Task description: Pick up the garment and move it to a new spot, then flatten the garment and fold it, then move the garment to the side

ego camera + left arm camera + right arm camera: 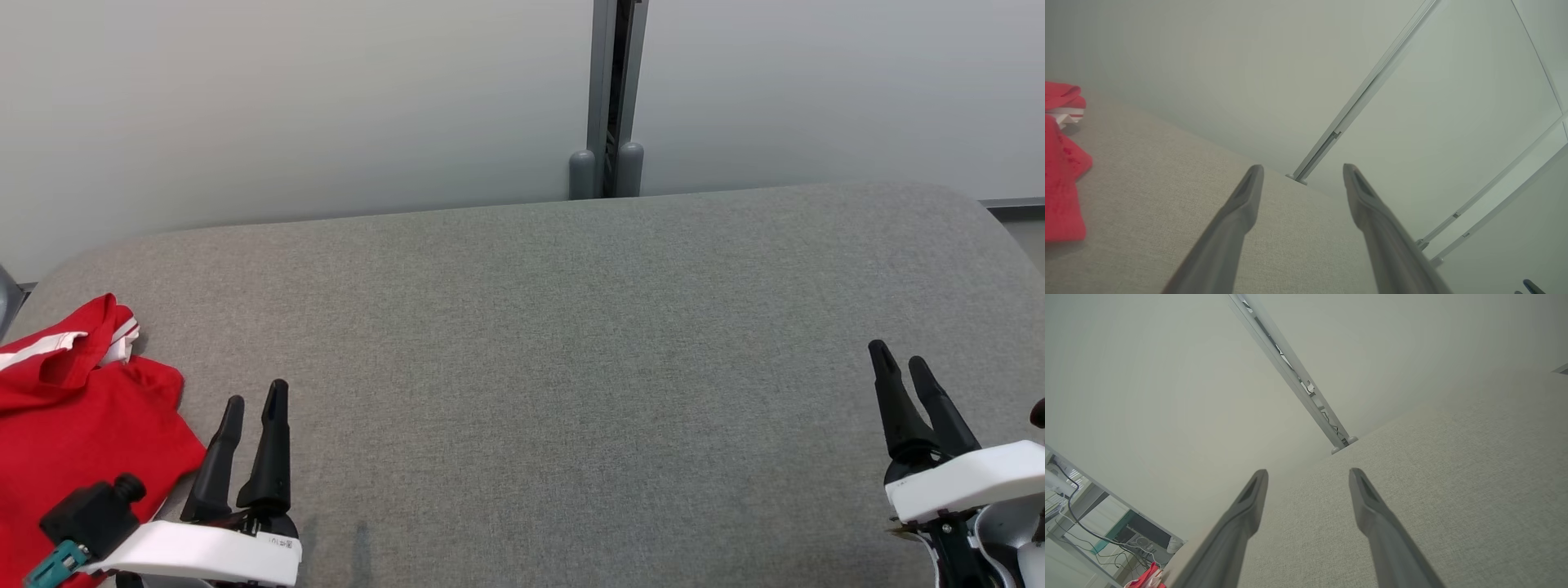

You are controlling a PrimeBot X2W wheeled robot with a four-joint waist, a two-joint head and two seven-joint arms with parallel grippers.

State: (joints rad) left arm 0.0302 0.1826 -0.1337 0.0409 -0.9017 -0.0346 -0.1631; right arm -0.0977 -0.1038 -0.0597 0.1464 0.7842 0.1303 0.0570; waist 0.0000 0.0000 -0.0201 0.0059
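Observation:
The garment [61,408], red with white stripes, lies bunched at the near left corner of a grey padded surface [571,343]. In the left wrist view the garment [1061,175] sits at the left edge. Just to its right in the head view, my left gripper [257,392] stands open, apart from the cloth, with nothing between its fingers [1241,208]. Far across at the lower right, my right gripper [898,359] is open and holds nothing. In the right wrist view a bit of the garment [1147,578] shows at the bottom left.
A pale partition wall [286,106] with a grey vertical post [608,98] stands behind the surface. Past the surface's left end, the right wrist view shows a desk with cables [1106,535].

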